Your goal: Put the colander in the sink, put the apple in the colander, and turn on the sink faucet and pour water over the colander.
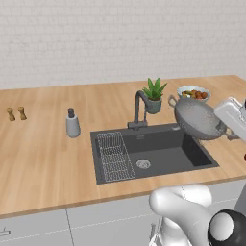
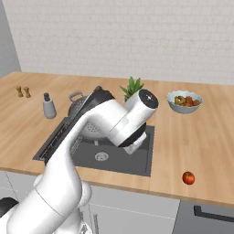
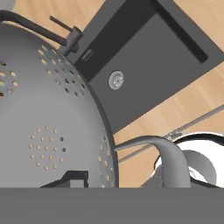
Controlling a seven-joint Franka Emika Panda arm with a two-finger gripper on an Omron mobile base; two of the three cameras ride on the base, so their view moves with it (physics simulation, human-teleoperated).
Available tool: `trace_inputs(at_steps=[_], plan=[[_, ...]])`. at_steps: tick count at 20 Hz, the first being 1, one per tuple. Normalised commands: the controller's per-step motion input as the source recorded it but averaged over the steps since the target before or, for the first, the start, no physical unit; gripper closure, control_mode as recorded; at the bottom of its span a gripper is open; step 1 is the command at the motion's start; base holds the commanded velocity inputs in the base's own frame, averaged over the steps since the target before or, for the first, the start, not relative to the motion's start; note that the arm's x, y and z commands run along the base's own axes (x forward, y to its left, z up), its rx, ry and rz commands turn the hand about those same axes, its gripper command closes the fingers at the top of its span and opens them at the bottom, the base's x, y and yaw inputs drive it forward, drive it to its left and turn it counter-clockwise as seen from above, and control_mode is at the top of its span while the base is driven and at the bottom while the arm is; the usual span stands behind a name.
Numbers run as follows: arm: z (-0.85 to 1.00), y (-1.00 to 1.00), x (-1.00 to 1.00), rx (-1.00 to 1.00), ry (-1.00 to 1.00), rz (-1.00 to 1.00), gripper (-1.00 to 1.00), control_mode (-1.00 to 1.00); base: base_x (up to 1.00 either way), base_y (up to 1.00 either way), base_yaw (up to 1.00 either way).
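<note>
Zero steps done: I've got my fingers clamped on the colander, tilted in the air above the sink.
Left: apple waits right of sink; faucet untouched.

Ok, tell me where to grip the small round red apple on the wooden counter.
Grip the small round red apple across its widest middle, coming straight down from above: it sits alone on the wooden counter, with nothing beside it to block the fingers.

The smooth white rounded arm has thick tubular links. Dark, nearly black caps mark its joints, with a glossy sheen.
</note>
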Motion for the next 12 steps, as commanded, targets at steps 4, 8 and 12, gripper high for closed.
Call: trace_inputs(at_steps=[4, 8, 12], plan=[[-0.21, -0.66, 0.15, 0.00, 0.00, -0.08, 1.00, -1.00, 0.00, 0.00, 0.00], [-0.42, -0.50, 0.10, 0.01, 0.00, -0.02, 1.00, -1.00, 0.00, 0.00, 0.00], [-0.57, -0.17, 0.35, 0.00, 0.00, 0.00, 1.00, -1.00, 0.00, 0.00, 0.00]])
